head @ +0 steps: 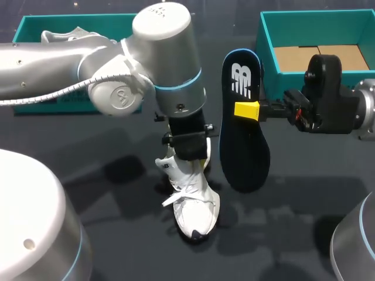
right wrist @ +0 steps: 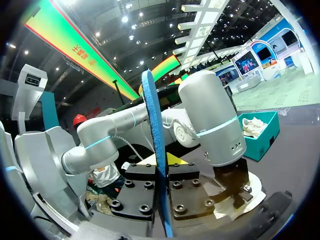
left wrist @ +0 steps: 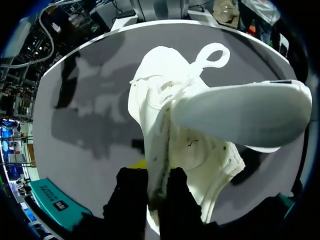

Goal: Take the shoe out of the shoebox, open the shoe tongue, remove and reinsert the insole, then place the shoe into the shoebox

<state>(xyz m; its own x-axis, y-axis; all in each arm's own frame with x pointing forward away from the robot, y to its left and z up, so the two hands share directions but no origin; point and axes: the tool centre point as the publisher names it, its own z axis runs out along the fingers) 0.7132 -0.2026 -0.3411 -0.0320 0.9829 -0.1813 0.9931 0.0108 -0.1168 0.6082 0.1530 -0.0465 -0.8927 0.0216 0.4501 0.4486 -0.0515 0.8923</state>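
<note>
At the middle of the desk (head: pixel 88 175) stands the white shoe (head: pixel 193 208), toe toward the near edge, heel end beneath my left arm. I find the left tool (left wrist: pixel 152 195) clamped on the shoe: its two dark fingers (left wrist: pixel 131 200) pinch the side wall at the opening, one on each face. Just beside the shoe, on its right, the dark insole (head: pixel 243 146) is held roughly upright; I cannot tell whether its lower end touches the desk. I find the right tool (head: pixel 246 109) closed on the insole near its upper, printed end; the right wrist view shows the insole edge-on between both fingers. Behind, a teal shoebox (head: pixel 266 41) at far right shows a bare cardboard floor. A second teal box (head: pixel 29 26) at far left holds another white shoe (head: pixel 64 35).
</note>
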